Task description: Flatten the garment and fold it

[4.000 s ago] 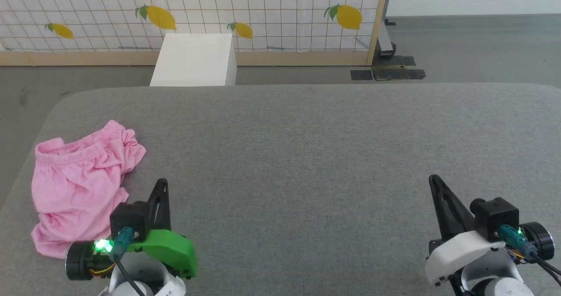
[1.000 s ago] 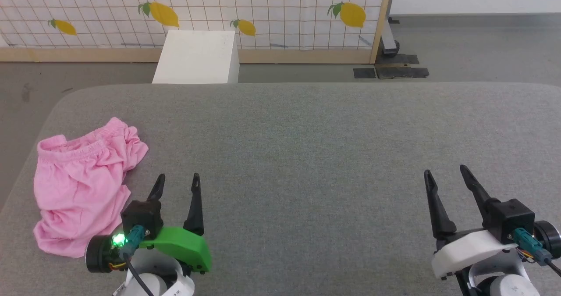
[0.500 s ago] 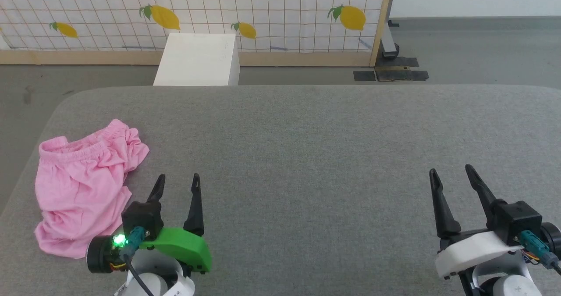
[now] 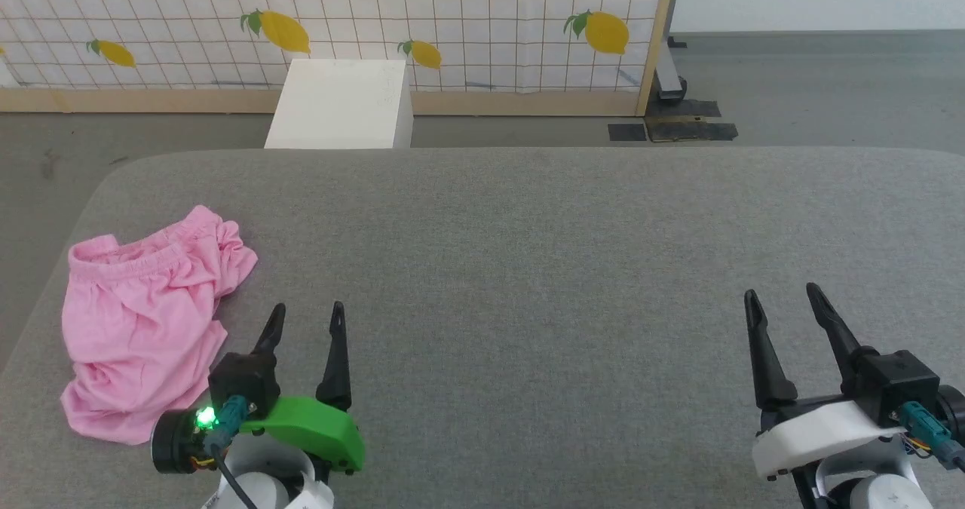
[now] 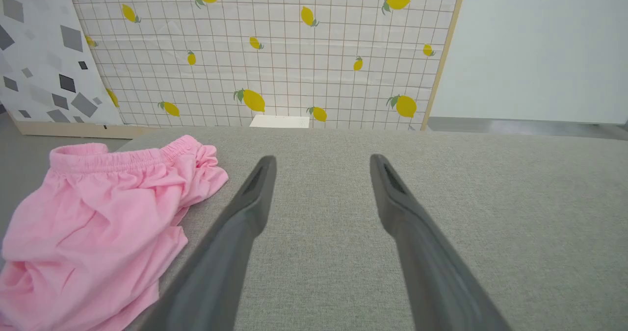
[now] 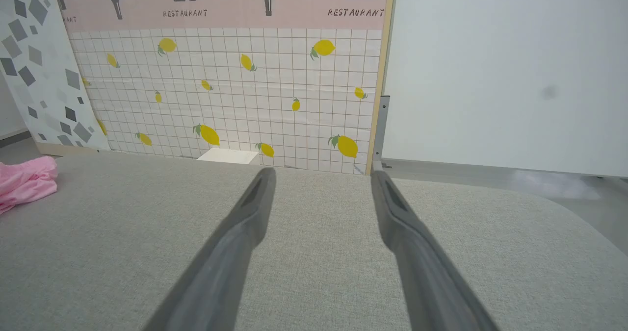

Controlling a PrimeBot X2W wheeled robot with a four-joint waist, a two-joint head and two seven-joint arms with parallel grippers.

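Both jaws now apart, garment (image 4: 143,320) seemingly untouched

I see the small light-pink cloth shorts (image 4: 143,320) as thin, matt and wrinkly on the wide grey woven-fabric pad (image 4: 528,268), which looks coarse; beyond that pad the white rectangular box (image 4: 339,105) looks smooth, matt.

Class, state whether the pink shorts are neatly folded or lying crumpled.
Crumpled: the garment lies wrinkled and bunched, unfolded, on the grey surface.
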